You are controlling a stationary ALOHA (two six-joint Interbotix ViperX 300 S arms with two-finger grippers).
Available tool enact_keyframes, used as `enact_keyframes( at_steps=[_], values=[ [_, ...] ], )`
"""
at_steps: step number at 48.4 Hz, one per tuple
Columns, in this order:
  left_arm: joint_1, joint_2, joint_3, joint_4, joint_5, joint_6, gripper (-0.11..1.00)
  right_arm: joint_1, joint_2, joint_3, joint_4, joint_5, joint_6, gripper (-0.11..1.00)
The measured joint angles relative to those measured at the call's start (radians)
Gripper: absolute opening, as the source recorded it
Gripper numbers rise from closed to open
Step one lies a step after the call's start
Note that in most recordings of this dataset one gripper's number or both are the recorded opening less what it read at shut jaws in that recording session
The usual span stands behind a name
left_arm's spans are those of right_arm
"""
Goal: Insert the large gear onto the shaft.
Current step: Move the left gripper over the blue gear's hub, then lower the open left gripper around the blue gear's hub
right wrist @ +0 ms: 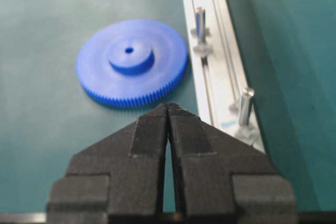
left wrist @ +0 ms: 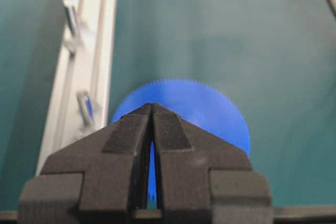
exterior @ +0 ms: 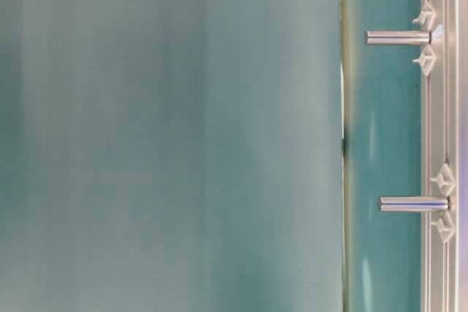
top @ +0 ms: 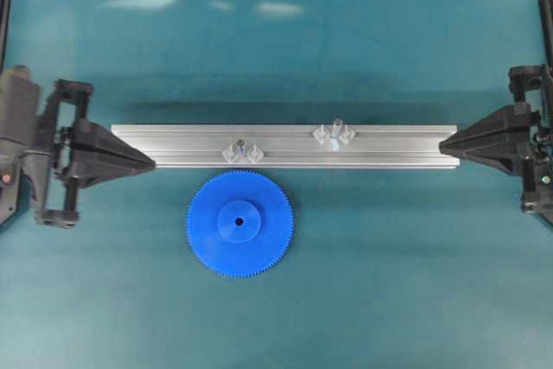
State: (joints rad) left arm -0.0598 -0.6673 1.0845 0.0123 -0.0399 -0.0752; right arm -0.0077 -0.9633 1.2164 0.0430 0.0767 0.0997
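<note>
The large gear (top: pixel 239 224), a bright-blue toothed disc with a raised hub, lies flat on the teal table just in front of the rail. It also shows as the gear (left wrist: pixel 210 109) and the gear (right wrist: pixel 131 61) in the wrist views. Two alike grey pegs stand on clear winged bases on the rail: the left peg (top: pixel 243 151) and the right peg (top: pixel 335 134); I cannot tell which is the shaft. My left gripper (top: pixel 152 162) is shut and empty at the rail's left end. My right gripper (top: pixel 442 146) is shut and empty at the rail's right end.
The long ribbed aluminium rail (top: pixel 389 146) runs across the middle of the table between both grippers. In the table-level view the two pegs (exterior: pixel 398 37) (exterior: pixel 413 204) show sideways, and a blurred teal surface fills the left part.
</note>
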Motion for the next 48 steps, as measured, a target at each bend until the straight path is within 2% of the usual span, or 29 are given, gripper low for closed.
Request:
enact_keyframes(
  at_steps=[15, 33, 48],
  values=[
    [-0.055, 0.213, -0.104, 0.0, 0.044, -0.009, 0.01, 0.0, 0.002, 0.0, 0.0, 0.051, 0.0, 0.07],
    [-0.083, 0.451, -0.249, 0.0, 0.06, -0.044, 0.01, 0.0, 0.012, 0.0, 0.0, 0.08, 0.0, 0.07],
    [-0.084, 0.591, -0.388, 0.0, 0.227, -0.08, 0.01, 0.0, 0.012, 0.0, 0.0, 0.095, 0.0, 0.07]
  ],
)
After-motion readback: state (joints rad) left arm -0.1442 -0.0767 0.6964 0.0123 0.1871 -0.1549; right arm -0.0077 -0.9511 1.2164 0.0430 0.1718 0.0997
